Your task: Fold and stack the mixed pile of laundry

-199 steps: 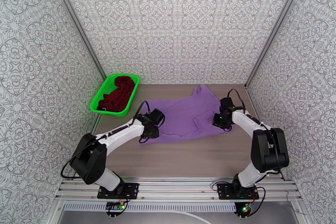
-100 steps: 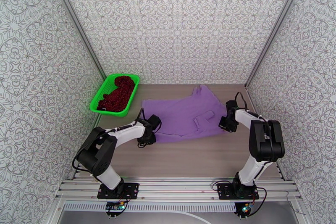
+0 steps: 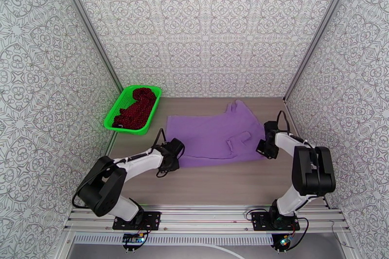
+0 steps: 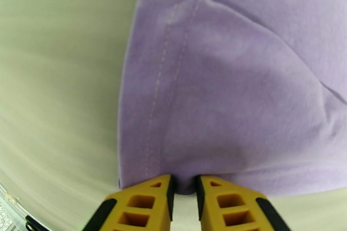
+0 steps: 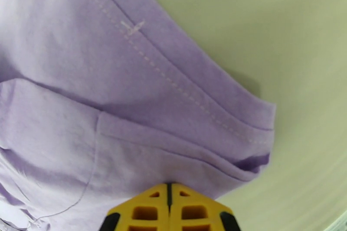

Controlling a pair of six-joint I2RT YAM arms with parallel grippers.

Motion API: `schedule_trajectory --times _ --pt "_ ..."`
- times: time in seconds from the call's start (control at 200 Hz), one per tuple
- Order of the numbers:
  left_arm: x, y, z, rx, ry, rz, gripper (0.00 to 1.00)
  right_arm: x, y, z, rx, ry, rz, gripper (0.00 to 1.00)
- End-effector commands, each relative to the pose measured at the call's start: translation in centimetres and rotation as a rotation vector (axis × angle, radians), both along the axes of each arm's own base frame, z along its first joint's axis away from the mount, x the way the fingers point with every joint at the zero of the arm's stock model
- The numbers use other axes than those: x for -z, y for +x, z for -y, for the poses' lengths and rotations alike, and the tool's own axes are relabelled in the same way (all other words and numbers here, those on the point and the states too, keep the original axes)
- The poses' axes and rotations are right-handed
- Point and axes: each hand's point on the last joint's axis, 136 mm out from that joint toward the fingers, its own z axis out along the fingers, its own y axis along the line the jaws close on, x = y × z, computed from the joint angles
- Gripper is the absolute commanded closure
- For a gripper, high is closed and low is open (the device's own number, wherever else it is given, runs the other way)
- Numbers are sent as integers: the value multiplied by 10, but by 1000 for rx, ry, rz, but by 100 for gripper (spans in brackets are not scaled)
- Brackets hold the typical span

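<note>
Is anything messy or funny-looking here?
Yes. The purple T-shirt lies crooked and wrinkled on the table, a flap of cloth flopped over its right half. The red speckled garment sits bunched in the green basket, unfolded.

The top camera looks down from behind over the whole bench (image 3: 219,182); each wrist camera sits close over a lavender T-shirt (image 3: 209,136) edge

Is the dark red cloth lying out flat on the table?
No, the dark red garment lies bunched up inside the green basket.
</note>
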Motion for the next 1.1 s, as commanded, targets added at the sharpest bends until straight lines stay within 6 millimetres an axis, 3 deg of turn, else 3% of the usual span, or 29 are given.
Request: schedule_trajectory --times 0.0,0.245,0.33,0.41,0.545,0.71,0.81,0.945,1.095 --pt "17 -81 -32 9 90 -292 77 0 -35 10 60 -35 -71 100" --pt "-3 -97 -26 4 6 -242 75 -11 -65 4 108 -2 -41 99" --pt "-11 -89 -27 -7 4 -198 55 -16 -64 2 104 9 -13 96" --pt "-23 -74 -21 -9 -21 -138 43 -27 -57 -1 81 28 16 95" --pt "-62 -36 -8 14 -53 -19 25 -62 -32 -9 -2 61 95 85" --pt "-116 17 -9 25 -51 100 21 -123 25 -25 -197 113 253 61" --pt "-136 54 -17 5 -80 140 22 -153 68 -35 -317 136 327 50" --pt "-137 105 -34 -48 -103 160 24 -170 131 -45 -461 155 391 40" --pt "-111 158 -48 -92 -125 152 36 -165 194 -53 -576 181 428 33"
